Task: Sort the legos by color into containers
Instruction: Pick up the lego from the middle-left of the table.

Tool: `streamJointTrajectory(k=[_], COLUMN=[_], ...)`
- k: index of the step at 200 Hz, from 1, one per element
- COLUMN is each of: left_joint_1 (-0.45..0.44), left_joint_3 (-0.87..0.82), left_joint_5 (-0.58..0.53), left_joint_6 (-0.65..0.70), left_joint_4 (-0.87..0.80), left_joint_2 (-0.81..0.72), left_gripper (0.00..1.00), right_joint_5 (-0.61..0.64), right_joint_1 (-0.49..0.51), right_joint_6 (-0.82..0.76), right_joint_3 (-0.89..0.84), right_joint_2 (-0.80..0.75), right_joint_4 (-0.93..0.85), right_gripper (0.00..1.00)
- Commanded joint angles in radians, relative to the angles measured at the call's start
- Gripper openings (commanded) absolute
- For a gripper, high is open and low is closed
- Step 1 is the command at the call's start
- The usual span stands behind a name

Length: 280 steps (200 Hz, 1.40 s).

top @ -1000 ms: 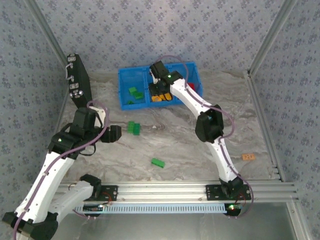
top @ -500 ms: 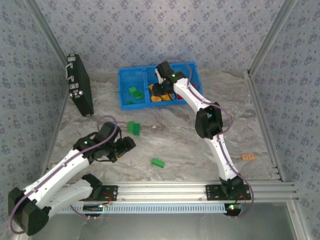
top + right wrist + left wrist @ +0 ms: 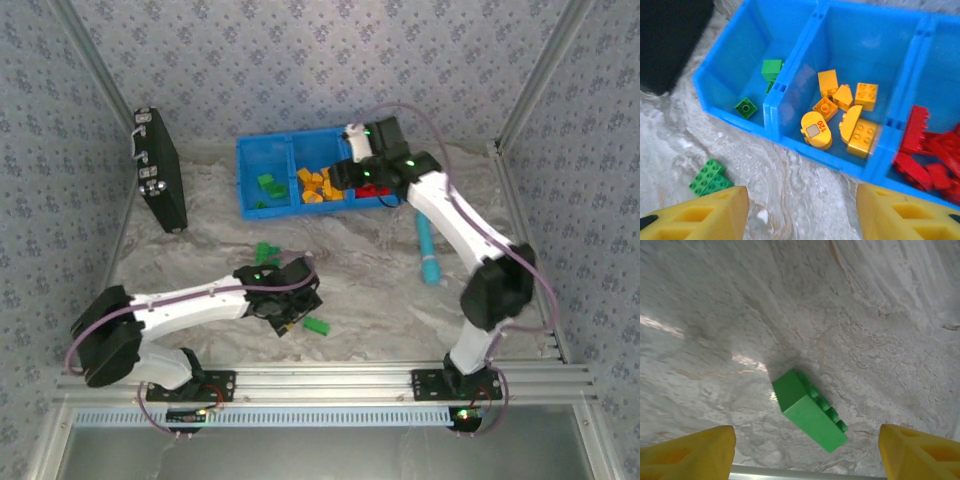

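A green lego (image 3: 809,410) lies on the marble table, between and just ahead of my left gripper's (image 3: 807,460) open yellow fingertips. From above, the left gripper (image 3: 299,312) hovers beside this green lego (image 3: 317,325). A second green lego (image 3: 265,251) lies farther back. The blue bin (image 3: 771,107) holds green bricks (image 3: 746,107) on the left, yellow ones (image 3: 861,131) in the middle and red ones (image 3: 920,165) on the right. My right gripper (image 3: 802,215) is open and empty, over the bin, also seen from above (image 3: 343,180).
A teal stick (image 3: 429,250) lies on the table right of centre. A black case (image 3: 160,170) leans at the back left, its corner also in the right wrist view (image 3: 670,40). An aluminium rail (image 3: 330,378) runs along the near edge.
My left arm swung from the left side across to the front green lego. My right gripper rose over the bin, and its arm swung right, uncovering the teal stick.
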Motion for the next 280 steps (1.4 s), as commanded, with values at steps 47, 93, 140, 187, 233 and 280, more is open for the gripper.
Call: streamJointTrajectory(k=[47, 93, 140, 187, 233, 280], left_joint_1=[-0.072, -0.072, -0.074, -0.074, -0.073, -0.043], left_joint_3=[0.105, 0.170, 0.152, 0.141, 0.141, 0.160], left_joint_5=[-0.025, -0.033, -0.057, -0.059, -0.048, -0.072], left_joint_6=[-0.244, -0.240, -0.271, -0.251, -0.208, -0.103], left_joint_4=[-0.002, -0.056, -0.065, -0.055, -0.061, -0.121], left_joint_2=[0.168, 0.261, 0.273, 0.297, 0.328, 0.323], left_gripper=[0.75, 0.71, 0.62, 0.49, 0.41, 0.25], right_joint_5=[-0.026, -0.038, -0.053, -0.063, -0.059, -0.043], right_joint_1=[-0.089, -0.103, -0.106, -0.109, -0.119, -0.132], right_joint_6=[0.064, 0.069, 0.056, 0.052, 0.050, 0.047], right_joint_3=[-0.416, -0.523, -0.564, -0.567, -0.569, -0.568], right_joint_2=[-0.536, -0.698, -0.717, -0.698, -0.682, -0.657], right_joint_4=[0.054, 0.004, -0.011, 0.002, -0.001, -0.004], right_gripper=[0.64, 0.65, 0.65, 0.65, 0.65, 0.65])
